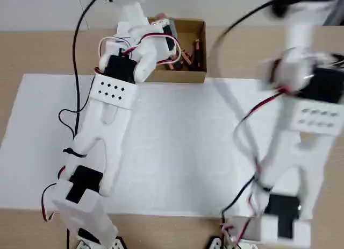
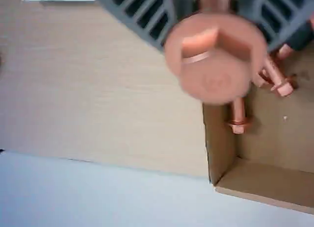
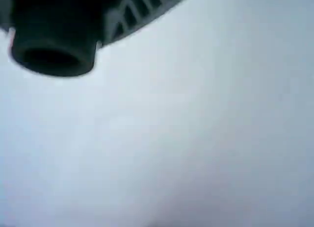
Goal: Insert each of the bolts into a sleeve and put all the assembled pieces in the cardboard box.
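My left gripper (image 1: 165, 29) hangs over the left part of the cardboard box (image 1: 178, 76) at the table's far edge. In the left wrist view the left gripper (image 2: 216, 16) is shut on a copper bolt (image 2: 216, 60), whose wide flanged head faces the camera just above the box's corner (image 2: 221, 143). Several copper bolts (image 1: 188, 55) lie inside the box, and some of these bolts (image 2: 274, 82) show in the left wrist view. My right gripper (image 3: 73, 16) holds a black sleeve (image 3: 51, 48) above the white mat (image 3: 196, 138). The right arm (image 1: 312, 98) stands at the right side.
A white mat (image 1: 177, 141) covers the middle of the wooden table (image 1: 48, 50). Black and red cables (image 1: 252, 109) trail from both arms across the mat. The left arm's body (image 1: 107, 130) lies over the mat's left part.
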### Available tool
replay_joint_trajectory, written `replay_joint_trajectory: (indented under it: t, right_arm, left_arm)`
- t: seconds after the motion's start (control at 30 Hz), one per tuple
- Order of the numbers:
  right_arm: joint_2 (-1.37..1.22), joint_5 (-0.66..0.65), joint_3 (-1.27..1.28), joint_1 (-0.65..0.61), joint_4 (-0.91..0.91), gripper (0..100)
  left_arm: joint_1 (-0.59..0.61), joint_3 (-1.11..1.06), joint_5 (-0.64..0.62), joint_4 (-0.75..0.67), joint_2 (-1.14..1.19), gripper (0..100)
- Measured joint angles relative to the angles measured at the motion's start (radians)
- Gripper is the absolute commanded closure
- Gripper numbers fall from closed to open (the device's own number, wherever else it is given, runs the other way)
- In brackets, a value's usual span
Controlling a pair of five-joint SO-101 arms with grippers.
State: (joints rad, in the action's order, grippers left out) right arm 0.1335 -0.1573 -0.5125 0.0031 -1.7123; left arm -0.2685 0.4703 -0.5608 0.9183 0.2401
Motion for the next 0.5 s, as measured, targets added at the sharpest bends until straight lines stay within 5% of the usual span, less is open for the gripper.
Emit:
replay_joint_trajectory:
  t: [0.2, 0.5]
  right_arm:
    - [0.199, -0.006, 0.552, -0.149, 0.345, 99.5]
    - [0.539, -0.052, 1.528, -0.184, 1.396, 99.6]
  left_arm:
    - [-0.002, 0.0, 0.084, -0.02, 0.0, 100]
    - [0.002, -0.025, 0.13, -0.069, 0.006, 100]
